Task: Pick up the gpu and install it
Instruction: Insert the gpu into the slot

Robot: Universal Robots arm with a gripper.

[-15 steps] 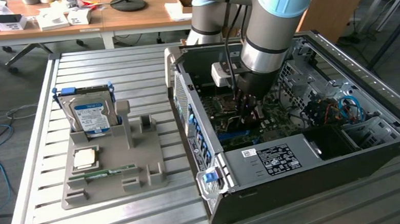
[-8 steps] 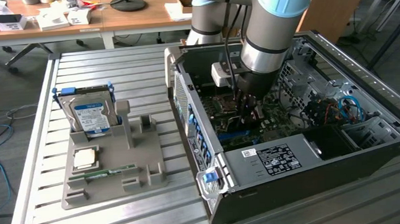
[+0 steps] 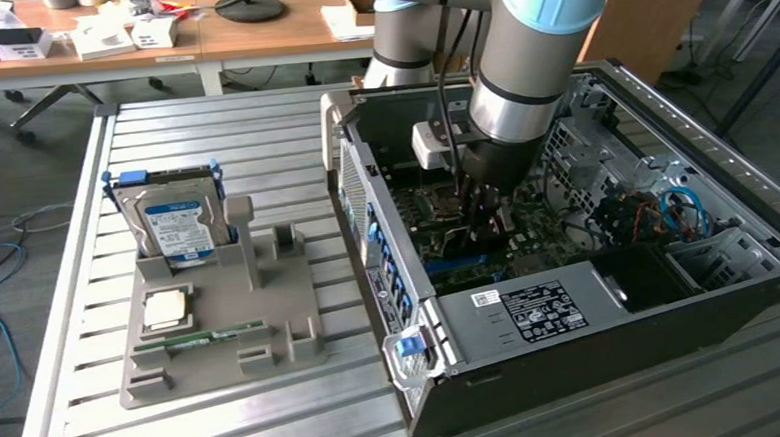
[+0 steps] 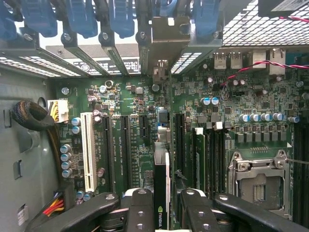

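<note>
- The arm [image 3: 529, 61] reaches down into the open computer case [image 3: 713, 262], which lies on the table [image 3: 214, 428].
- The tool [image 4: 166, 205] is clenched on the gpu [image 4: 161, 193]. The wrist view shows its two black fingers [image 4: 140, 212] pressing on both sides of the thin dark card.
- The gpu stands on its edge over the green board [image 4: 231, 101], in line with a long black slot [image 4: 161, 130] in the middle of the board.
- I cannot tell if the card sits in the slot yet.
- In the exterior view, the tool [image 3: 484, 219] is near the middle of the case, and a grey holder [image 3: 223, 337] sits on the table at 9 o'clock from the case.
- A hard drive [image 3: 170, 220] with a blue label stands up at the far end of the holder.
- A small green stick [image 3: 209, 337] lies flat in the holder, near its front end.
- A square chip [image 3: 165, 308] lies between the drive and the stick.
</note>
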